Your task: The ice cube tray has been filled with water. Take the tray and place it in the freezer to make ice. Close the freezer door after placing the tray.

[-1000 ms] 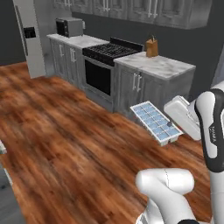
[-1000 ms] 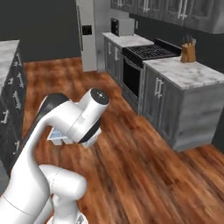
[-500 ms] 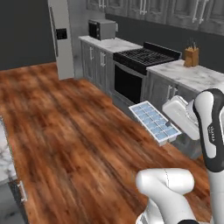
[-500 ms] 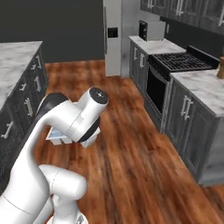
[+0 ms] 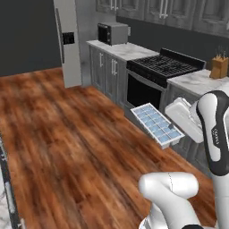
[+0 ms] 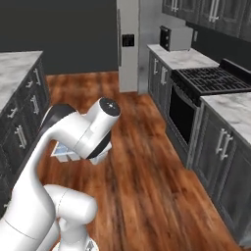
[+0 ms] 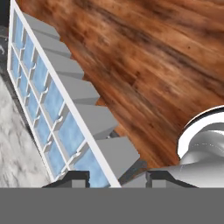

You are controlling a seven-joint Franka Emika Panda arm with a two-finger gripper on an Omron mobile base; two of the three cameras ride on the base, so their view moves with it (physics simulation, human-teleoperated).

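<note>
Gripping one end of the ice cube tray (image 5: 156, 123), the jaws are well apart with its rim between them, a dark fingertip (image 7: 70, 178) on either side of the near edge in the hand view. The tray is carried in mid-air above the wooden floor (image 5: 67, 134), clear of any table, and hangs tilted in the left base view, with its long side running away from the white hand. Its square cells hold pale blue water (image 7: 54, 100), and the grey undersides of the cells show along one side in the hand view.

In the left base view the tray hangs in front of the dark oven (image 5: 147, 91) and its black stove top, beside the grey cabinets (image 5: 105, 74) with a marble top. A microwave (image 5: 112, 32) stands on that top farther back, and a knife block (image 5: 219, 67) sits at the right end. A tall light grey fridge-freezer (image 5: 67, 42) stands at the far end of the cabinet run, well apart from the tray, with a door standing open.

In the right base view the white arm (image 6: 78, 132) bends across the foreground, and a small corner of the tray (image 6: 62, 151) peeks out beneath it, near the dark drawer fronts (image 6: 22, 127) on the left.
</note>
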